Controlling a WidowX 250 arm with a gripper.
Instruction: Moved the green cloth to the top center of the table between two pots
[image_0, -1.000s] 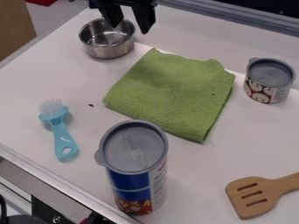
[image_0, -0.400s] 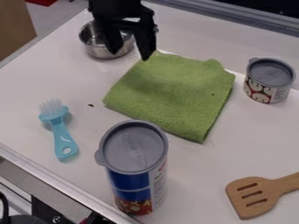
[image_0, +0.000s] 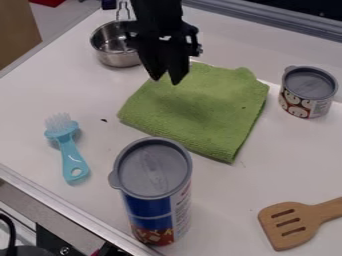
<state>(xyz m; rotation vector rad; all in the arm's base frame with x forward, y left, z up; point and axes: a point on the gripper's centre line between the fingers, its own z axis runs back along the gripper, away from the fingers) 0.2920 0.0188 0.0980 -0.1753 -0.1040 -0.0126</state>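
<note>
The black gripper (image_0: 166, 81) hangs in front of the upper-left part of the green cloth (image_0: 207, 110), its fingertips a small gap apart and nothing visible between them. Folded into a rough square, the cloth lies flat near the middle of the table, its top-left corner partly hidden by the gripper. A small metal pot (image_0: 115, 52) stands to the upper left, partly behind the gripper. At the upper right is a short lidded can (image_0: 306, 95); I see no second metal pot.
A tall lidded canister (image_0: 153, 190) stands just below the cloth. To the left lies a blue brush (image_0: 70, 152), and at the lower right a wooden spatula (image_0: 290, 227). The table's metal edge (image_0: 73, 212) crosses the lower left.
The gripper has come down and to the right, from over the metal pot to the cloth's upper-left part. Its fingertips appear nearer each other. The cloth has stayed in place.
</note>
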